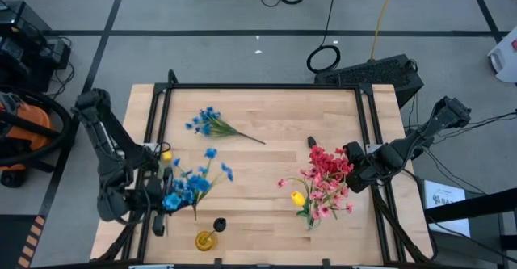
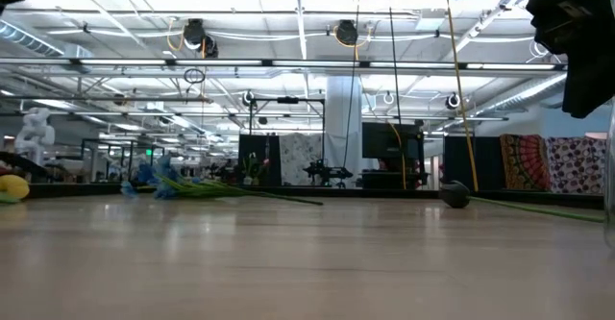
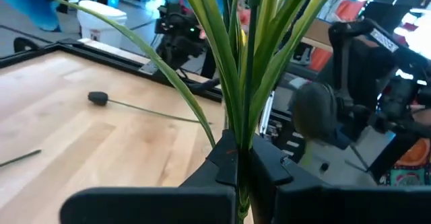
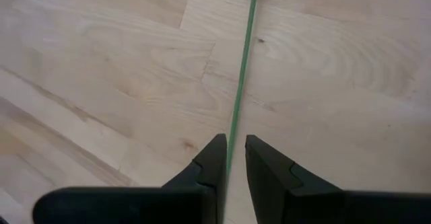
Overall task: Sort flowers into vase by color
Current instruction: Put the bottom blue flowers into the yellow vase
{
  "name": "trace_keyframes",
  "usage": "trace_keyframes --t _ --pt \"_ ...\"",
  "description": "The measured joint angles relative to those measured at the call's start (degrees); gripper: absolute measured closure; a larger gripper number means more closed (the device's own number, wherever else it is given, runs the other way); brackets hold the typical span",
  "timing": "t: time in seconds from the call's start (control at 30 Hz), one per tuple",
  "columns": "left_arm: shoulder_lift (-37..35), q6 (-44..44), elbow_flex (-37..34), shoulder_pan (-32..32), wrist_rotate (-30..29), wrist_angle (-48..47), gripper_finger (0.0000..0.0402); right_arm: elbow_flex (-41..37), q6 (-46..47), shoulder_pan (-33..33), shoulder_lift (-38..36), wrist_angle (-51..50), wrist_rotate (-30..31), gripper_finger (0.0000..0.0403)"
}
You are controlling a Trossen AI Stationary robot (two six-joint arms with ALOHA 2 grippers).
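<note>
**A:** Quick status. L side?

**B:** My left gripper (image 3: 239, 151) is pressed together on the green stems of the blue bunch (image 1: 184, 190). It's at the table's (image 1: 266, 107) front-left. I grip low on the stems so the heads stand up and clear the wood, ready to drop in as one lot.

**A:** In a vase?

**B:** Can't see one under it. The bunch hangs from my fingers, far as I can tell.

**A:** R side?

**B:** My right gripper (image 4: 234, 146) is low over the wood at centre-right, just beside the red bunch (image 1: 327, 172). There's a narrow gap between the fingers and a thin stem (image 4: 244, 62) shows through it. I'd say it's beneath them, not pinched yet. The stem lies flat, so I come at it lengthwise, fingers above it.

**A:** Which flower?

**B:** The one with the dark head (image 1: 311, 142). Colour's unclear.

**A:** Containers?

**B:** The clear vase (image 1: 310, 220) at front-right holds the reds & pinks, w/ a yellow bud (image 1: 298, 198) among them. A small yellow pot (image 1: 206, 239) sits at front-centre with a dark bit just beside it. Can't tell what's inside.

**A:** Loose stuff?

**B:** A blue sprig (image 1: 208, 123) lies flat at the back-left, well apart from both grippers. A 2nd yellow bud (image 1: 167, 154) lies near my left arm. Sorting is maybe halfway, I reckon.
</note>
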Motion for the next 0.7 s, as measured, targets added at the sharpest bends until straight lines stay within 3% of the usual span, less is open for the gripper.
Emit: trace_keyframes --t 0.3,0.7 --pt "7.31 1.20 0.00 -3.37 -0.71 8.69 0.0391 0.00 0.57 0.00 0.00 2.51 -0.50 0.0355" --pt "8.97 16.66 -0.01 -4.17 1.80 21.67 0.0391 0.00 0.96 0.00 0.00 2.56 -0.55 0.0355"
